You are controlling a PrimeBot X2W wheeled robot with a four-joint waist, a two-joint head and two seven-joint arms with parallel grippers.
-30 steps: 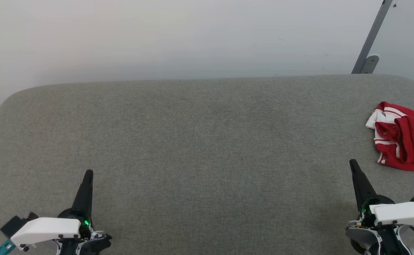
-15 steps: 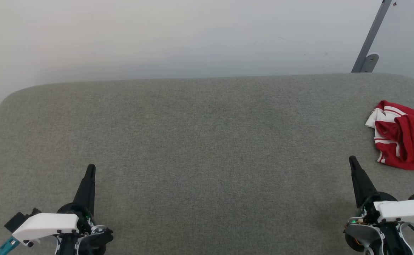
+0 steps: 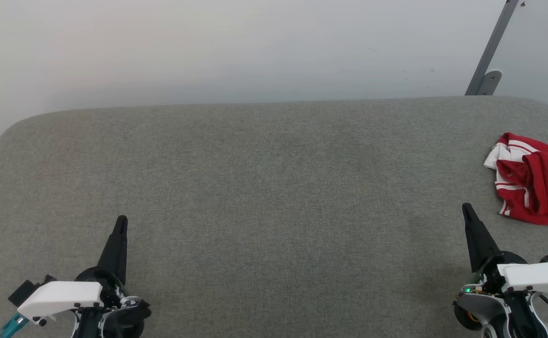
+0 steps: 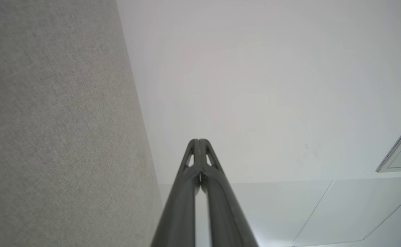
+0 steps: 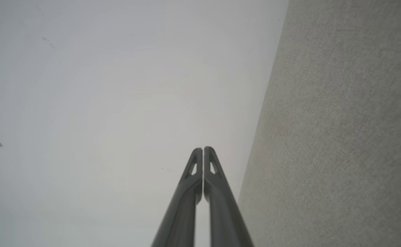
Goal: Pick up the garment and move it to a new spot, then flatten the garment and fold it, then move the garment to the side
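In the head view, the garment (image 3: 534, 180) lies in a loosely folded red-and-white bundle at the far right edge of the grey table (image 3: 274, 188). The side of the picture cuts part of it off. The left gripper (image 3: 121, 219) sits low on the left. The right gripper (image 3: 465, 206) sits low on the right, near the garment but not touching it.

In the left wrist view, the two dark fingers are pressed together and hold nothing.

In the right wrist view, the fingers are closed and empty too.

I think this fits two stages: the garment waits to be picked up, or it is already put aside. It looks folded, if not neatly. If it is to be grabbed, the jaws must open first.
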